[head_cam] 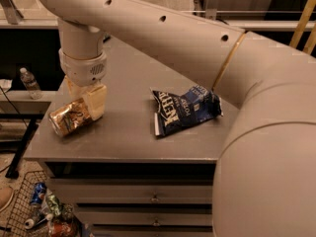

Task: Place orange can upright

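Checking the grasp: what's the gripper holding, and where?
Cannot tell: the gripper is at the orange can's right end, but an actual grip isn't visible.

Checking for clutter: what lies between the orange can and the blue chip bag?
Bare table only, in the camera view; the end effector is at the orange can.

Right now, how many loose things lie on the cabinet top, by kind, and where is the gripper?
Cans: 1, the orange can, on its side.
Chip bags: 1, the blue bag, lying flat.
Total: 2.
The gripper is down at the orange can, near the left end of the cabinet top.
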Tool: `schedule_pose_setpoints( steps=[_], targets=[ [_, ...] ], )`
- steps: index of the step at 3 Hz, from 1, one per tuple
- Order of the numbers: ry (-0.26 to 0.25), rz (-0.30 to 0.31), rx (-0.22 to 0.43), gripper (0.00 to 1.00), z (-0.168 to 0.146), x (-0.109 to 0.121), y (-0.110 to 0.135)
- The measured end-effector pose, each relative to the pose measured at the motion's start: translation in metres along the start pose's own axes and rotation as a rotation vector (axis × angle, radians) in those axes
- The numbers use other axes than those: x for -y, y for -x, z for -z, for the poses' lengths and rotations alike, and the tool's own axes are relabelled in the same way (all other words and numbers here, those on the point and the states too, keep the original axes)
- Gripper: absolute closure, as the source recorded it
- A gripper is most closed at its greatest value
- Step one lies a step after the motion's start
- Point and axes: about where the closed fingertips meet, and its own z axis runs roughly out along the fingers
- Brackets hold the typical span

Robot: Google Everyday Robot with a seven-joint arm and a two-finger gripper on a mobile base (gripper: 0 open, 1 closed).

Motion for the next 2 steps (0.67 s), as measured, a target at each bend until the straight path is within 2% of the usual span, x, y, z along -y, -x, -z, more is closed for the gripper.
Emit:
schedule_pose_setpoints(
  steps=[1,2],
  targets=[
    [0.016,0.018,0.01,0.87,-0.0042,-0.0072,0.0127],
    [0.024,0.034,0.023,1.0,-0.0068,-0.0099,0.0212]
  ],
)
